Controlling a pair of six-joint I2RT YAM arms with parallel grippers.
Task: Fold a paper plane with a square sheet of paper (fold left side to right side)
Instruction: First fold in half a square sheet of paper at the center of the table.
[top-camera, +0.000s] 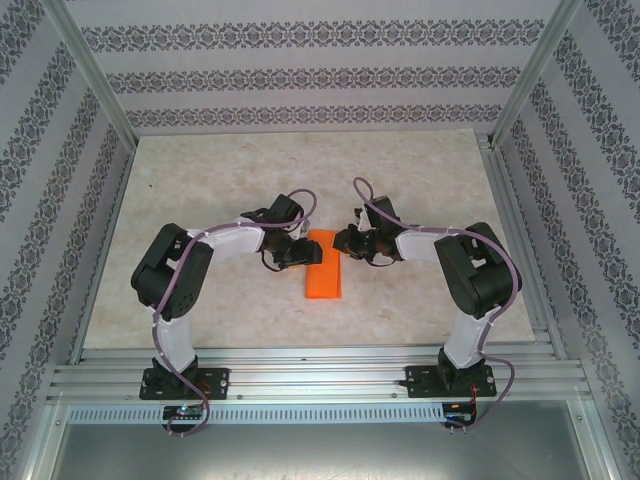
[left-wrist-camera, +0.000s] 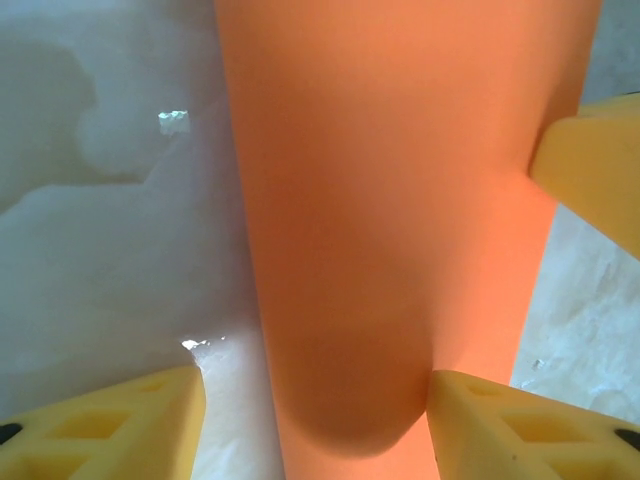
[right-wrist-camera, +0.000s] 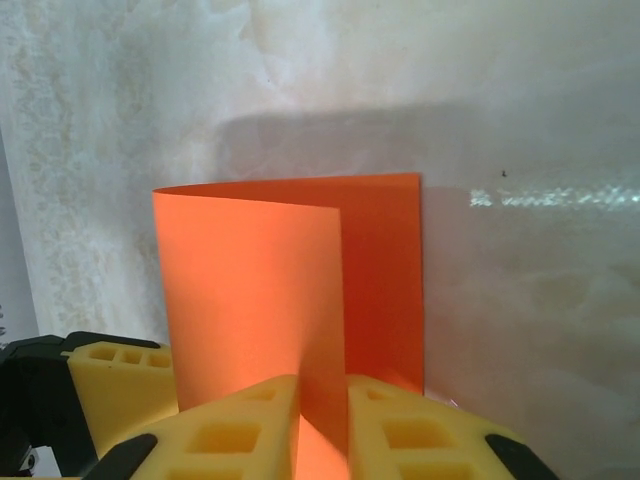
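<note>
Left gripper (left-wrist-camera: 316, 420): jaws apart, straddling the folded side of the square sheet of paper (top-camera: 323, 266) without squeezing it; a gap shows beside one finger.

Sheet: lies mid-table (top-camera: 200, 200), doubled left over right. The fold is rounded, not creased.

Right gripper (right-wrist-camera: 322, 425): just opening at the loose upper edge, which stands short of the lower right edge.

Recommendation: lay that edge flush on the lower one with corners matched, hold it down, then flatten the fold along its whole length.
</note>
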